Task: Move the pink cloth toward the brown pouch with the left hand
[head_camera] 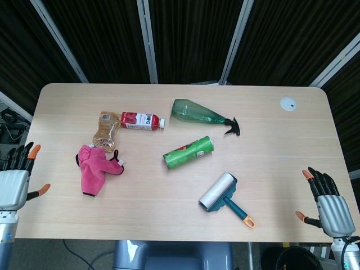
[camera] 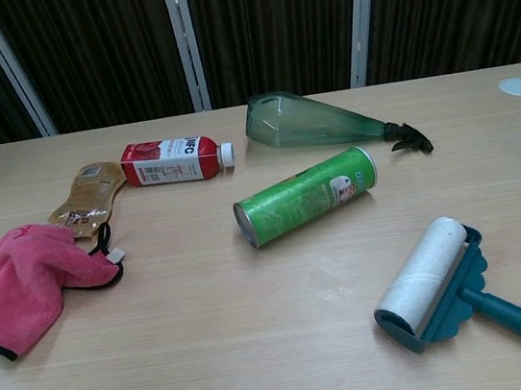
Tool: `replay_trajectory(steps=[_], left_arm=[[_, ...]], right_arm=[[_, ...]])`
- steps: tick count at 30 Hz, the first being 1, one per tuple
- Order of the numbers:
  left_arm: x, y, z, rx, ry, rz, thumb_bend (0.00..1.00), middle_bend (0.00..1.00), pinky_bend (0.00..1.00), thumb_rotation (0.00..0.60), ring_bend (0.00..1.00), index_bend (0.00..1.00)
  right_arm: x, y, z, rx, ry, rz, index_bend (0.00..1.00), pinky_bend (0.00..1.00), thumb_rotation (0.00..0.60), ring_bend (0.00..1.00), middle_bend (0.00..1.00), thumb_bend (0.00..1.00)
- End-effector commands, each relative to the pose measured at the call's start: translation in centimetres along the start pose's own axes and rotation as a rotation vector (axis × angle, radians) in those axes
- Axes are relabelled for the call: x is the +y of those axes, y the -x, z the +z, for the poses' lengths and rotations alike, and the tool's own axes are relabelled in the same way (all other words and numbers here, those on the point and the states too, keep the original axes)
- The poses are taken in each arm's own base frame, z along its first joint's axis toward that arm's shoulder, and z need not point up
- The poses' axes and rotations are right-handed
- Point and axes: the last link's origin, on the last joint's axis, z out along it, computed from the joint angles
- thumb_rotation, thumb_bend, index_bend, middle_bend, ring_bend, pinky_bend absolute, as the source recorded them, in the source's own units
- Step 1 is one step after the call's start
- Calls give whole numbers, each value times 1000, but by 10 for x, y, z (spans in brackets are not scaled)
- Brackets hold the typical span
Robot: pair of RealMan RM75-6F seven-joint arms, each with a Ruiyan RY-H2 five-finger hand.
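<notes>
From the head view, the pink cloth (head_camera: pixel 94 172) lies crumpled on the surface (head_camera: pixel 270 129), its upper edge touching the lower end of the brown pouch (head_camera: pixel 106 131). That contact suggests the move toward the pouch is as good as done. The left hand (head_camera: pixel 16 180) sits off the surface's left edge, well apart from the cloth, fingers spread and holding nothing, which fits a hand finished with its part. The right hand (head_camera: pixel 326 203) hovers over the lower right corner, fingers also spread and empty, likely idle since the task is not its own. Other things lie scattered: a red bottle (head_camera: pixel 142 120) just beside the pouch, a green spray bottle (head_camera: pixel 203 114), a green can (head_camera: pixel 189 152) and a lint roller (head_camera: pixel 221 194).

From the chest view, neither hand shows. The cloth (camera: pixel 27 284) lies in a loose heap, one fold over the pouch's (camera: pixel 87 199) near end. The surface (camera: pixel 263 350) is pale wood grain, with a small white disc (camera: pixel 520 86) near its far right corner. Behind it the room is closed off by dark curtains (camera: pixel 266 29) with pale upright posts between them.
</notes>
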Motion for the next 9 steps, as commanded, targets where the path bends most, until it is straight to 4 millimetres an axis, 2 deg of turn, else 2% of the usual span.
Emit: replay_trajectory(steps=[1,5,9], left_arm=[[-15,-8,-25,-3,-17,4,0,0,0,600,0,0],[-23,-13,-43,2,-27,-16,0,0,0,600,0,0],[-22,-13,-48,14,-11,-17,0,0,0,600,0,0]], right_arm=[[0,0,0,5,-3,-1,0,4,600,0,0,0],[-2,1,1,8,-10,-7,0,4,600,0,0,0],[-3,2,2,6,-10,-11,0,4,600,0,0,0]])
